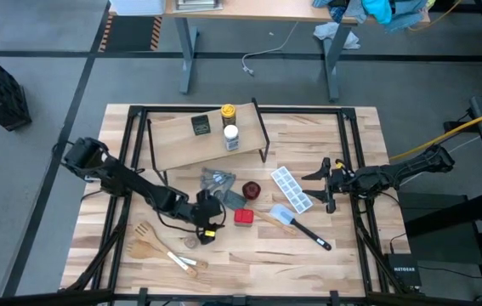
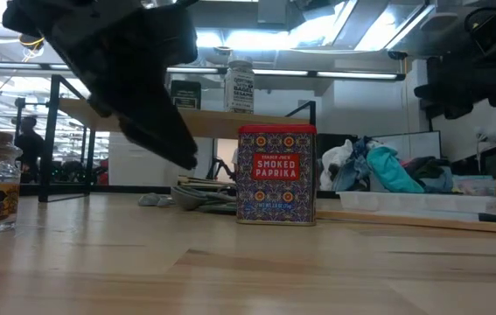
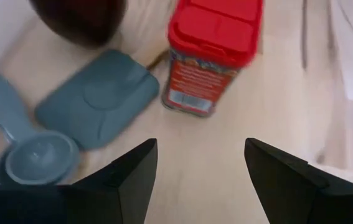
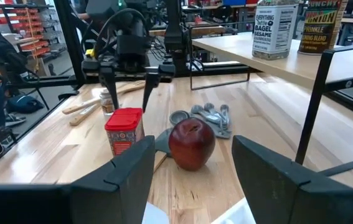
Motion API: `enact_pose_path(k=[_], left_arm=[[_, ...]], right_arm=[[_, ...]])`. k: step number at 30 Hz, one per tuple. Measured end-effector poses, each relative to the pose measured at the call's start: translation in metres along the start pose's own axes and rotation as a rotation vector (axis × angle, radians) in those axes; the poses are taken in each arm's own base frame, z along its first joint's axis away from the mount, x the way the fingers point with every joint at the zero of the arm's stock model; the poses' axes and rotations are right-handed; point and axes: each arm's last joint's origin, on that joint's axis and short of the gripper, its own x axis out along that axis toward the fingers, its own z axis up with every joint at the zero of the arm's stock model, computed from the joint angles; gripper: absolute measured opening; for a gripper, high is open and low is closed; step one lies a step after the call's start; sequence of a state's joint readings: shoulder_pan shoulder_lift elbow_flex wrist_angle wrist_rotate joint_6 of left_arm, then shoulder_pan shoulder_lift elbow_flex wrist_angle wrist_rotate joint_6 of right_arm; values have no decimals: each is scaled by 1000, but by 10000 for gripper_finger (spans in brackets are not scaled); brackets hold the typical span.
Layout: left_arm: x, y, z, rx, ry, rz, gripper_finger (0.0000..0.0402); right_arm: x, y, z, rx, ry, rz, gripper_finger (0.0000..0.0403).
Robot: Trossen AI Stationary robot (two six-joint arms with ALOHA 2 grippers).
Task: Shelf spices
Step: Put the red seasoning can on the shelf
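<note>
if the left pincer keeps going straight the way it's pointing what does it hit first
Most likely the red paprika tin: it stands just ahead of the open left pincer, roughly in line with the gap between its fingers, with bare tabletop between them.

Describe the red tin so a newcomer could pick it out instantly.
Look in front of the wooden shelf, near the table's middle. Beside the dark-red apple stands the red tin, just ahead of the left hand. It alone is square, red-lidded and labelled Smoked Paprika.
</note>
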State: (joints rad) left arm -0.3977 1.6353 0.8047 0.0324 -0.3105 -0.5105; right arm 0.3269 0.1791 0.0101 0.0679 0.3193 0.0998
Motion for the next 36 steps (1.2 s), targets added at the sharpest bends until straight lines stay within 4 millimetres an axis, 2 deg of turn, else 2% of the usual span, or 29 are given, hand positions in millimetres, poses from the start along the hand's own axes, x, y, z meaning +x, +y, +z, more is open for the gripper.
enact_pose_path(k=[17,26,36], left_arm=[[31,-4,0,152,-139,-18,235],[47,5,5,152,-210,-5,235],[47,5,12,195,-258,-61,235]], right_arm=[[0,0,-1,32,7,15,221],[2,1,0,31,6,-5,221],[6,1,-5,14,53,-40,221]])
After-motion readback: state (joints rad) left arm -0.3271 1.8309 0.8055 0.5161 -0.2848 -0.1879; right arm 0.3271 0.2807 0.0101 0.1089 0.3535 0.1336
